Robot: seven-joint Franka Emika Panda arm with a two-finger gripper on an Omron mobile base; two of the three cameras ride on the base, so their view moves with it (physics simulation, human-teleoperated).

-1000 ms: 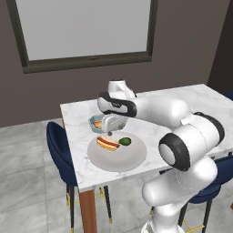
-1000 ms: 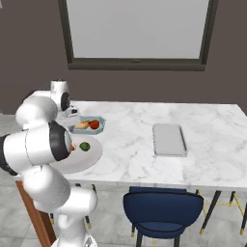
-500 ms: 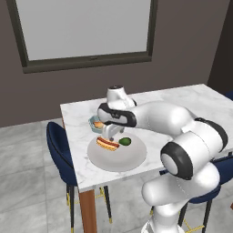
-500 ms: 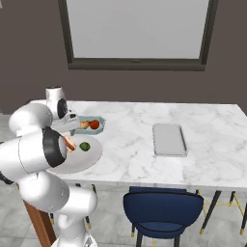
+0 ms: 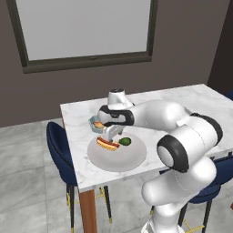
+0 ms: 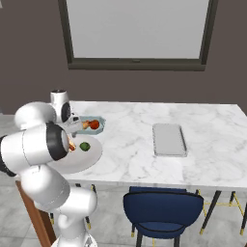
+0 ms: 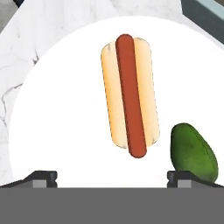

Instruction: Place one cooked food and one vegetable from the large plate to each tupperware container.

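Observation:
The large plate (image 5: pixel 132 159) lies near the table's front left corner, with a hot dog (image 5: pixel 107 144) and a green avocado (image 5: pixel 124 141) on it. My gripper (image 5: pixel 110 135) hangs open just above the hot dog, holding nothing. In the hand view the hot dog (image 7: pixel 129 120) lies lengthwise between the spread fingertips (image 7: pixel 41 177), the avocado (image 7: pixel 192 151) is by the right tip, and the plate (image 7: pixel 57 109) spreads beneath. Behind the plate, the blue-green tupperware container (image 6: pixel 99 119) holds a red and an orange food. The grey tupperware container (image 6: pixel 169 139) sits mid-table.
The marble table's (image 6: pixel 130 154) left and front edges run close to the plate. A blue chair (image 5: pixel 57 148) stands at the table's left end and another (image 6: pixel 161 207) at its front. A dark wall with a window lies behind.
The hand has come down from over the blue-green container toward the plate and now hovers over the hot dog. The jaws have stayed open.

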